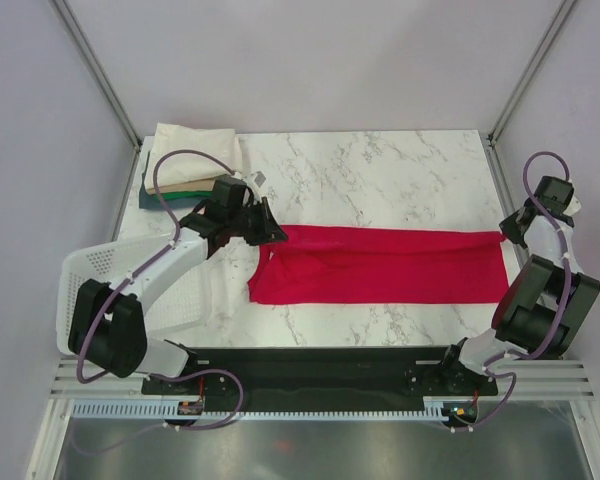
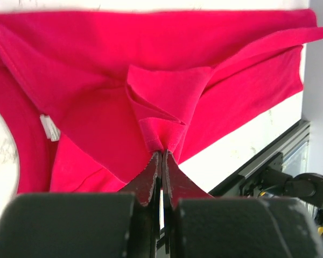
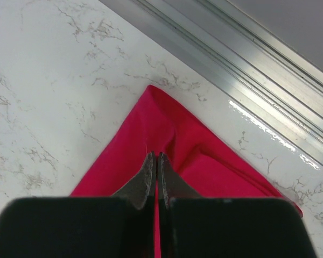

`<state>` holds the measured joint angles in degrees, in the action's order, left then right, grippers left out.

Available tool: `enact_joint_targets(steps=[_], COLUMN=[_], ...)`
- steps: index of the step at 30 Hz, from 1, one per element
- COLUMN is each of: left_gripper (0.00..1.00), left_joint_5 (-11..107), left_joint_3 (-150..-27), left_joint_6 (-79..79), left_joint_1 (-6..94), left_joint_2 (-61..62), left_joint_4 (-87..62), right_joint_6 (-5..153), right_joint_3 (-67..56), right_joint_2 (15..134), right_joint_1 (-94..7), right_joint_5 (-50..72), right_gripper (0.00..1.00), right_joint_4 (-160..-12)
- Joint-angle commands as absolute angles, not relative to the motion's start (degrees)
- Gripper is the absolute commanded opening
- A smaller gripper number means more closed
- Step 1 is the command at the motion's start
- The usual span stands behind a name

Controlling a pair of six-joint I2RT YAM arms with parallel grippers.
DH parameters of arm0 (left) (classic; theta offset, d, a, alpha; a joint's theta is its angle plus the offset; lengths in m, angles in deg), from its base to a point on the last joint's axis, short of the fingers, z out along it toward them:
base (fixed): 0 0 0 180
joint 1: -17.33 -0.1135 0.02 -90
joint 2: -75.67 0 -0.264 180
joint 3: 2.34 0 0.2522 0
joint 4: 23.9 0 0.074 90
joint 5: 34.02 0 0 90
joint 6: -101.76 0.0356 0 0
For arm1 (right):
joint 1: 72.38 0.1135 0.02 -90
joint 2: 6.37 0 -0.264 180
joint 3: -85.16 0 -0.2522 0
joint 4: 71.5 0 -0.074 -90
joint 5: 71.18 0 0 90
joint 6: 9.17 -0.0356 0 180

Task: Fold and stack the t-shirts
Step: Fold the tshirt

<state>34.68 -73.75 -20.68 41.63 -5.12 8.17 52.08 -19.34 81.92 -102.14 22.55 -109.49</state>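
Across the middle of the white marble-patterned table [image 1: 380, 160] you have the bright crimson-red cloth t-shirt [image 1: 380, 265] drawn out as a long band between the arms. Your left gripper [image 2: 161, 157]: jaws closed, pinching a bunched fold at the shirt's left end. Your right gripper [image 3: 157, 160]: jaws closed on the shirt's right corner. White sewn-in tag [image 2: 49, 128] on the shirt; print too small to read. Back-left corner: stack of folded t-shirts [image 1: 192, 150], cream on top, green and dark edges below. White perforated plastic basket [image 1: 95, 265] at the left edge; the left arm crosses it, contents cannot be told.
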Motion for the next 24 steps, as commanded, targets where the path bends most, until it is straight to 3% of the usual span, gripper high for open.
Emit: enact_joint_targets(steps=[1, 4, 6, 8, 9, 10, 11, 13, 19, 24], left_gripper=[0.02, 0.05, 0.18, 0.36, 0.39, 0.43, 0.50, 0.53, 0.53, 0.52], left_joint_5=[36.4, 37.3, 37.3, 36.8, 37.3, 38.0, 39.6, 41.6, 48.5, 53.3], left_joint_3=[-70.5, -67.4, -64.5, -62.3, -61.2, -59.0, -58.1, -56.5, -56.2, -58.4], left_joint_6=[-19.6, -20.6, -22.1, -22.9, -23.3, -24.0, -24.4, -25.2, -27.3, -30.0], left_joint_1=[42.6, 43.7, 44.5, 45.8, 46.3, 47.2, 47.2, 47.2, 47.6, 49.6], left_joint_2=[-1.7, -0.8, 0.5, 3.2, 4.6, 5.9, 8.6, 10.6, 12.3, 6.3], left_joint_4=[8.0, 8.6, 9.6, 9.8, 10.6, 11.1, 11.7, 14.0, 13.5, 10.9], right_joint_6=[51.0, 50.4, 49.6, 49.3, 49.1, 48.5, 48.4, 48.1, 47.4, 49.4], right_joint_3=[-21.0, -22.8, -24.0, -25.2, -25.4, -25.4, -25.4, -25.1, -26.0, -25.8], right_joint_2=[81.2, 81.4, 81.3, 81.2, 81.1, 81.0, 80.3, 79.2, 72.4, 67.4], right_joint_1=[-103.1, -104.0, -105.5, -107.5, -108.1, -109.2, -109.4, -109.6, -109.1, -98.9], right_joint_5=[22.3, 22.2, 21.2, 20.1, 19.5, 19.3, 19.0, 19.1, 15.1, 14.6], right_gripper=[0.00, 0.00, 0.02, 0.30, 0.41, 0.66, 0.76, 0.87, 0.86, 0.84], right_joint_4=[-108.5, -108.9, -108.9, -108.8, -108.7, -108.9, -108.9, -109.1, -108.6, -107.9])
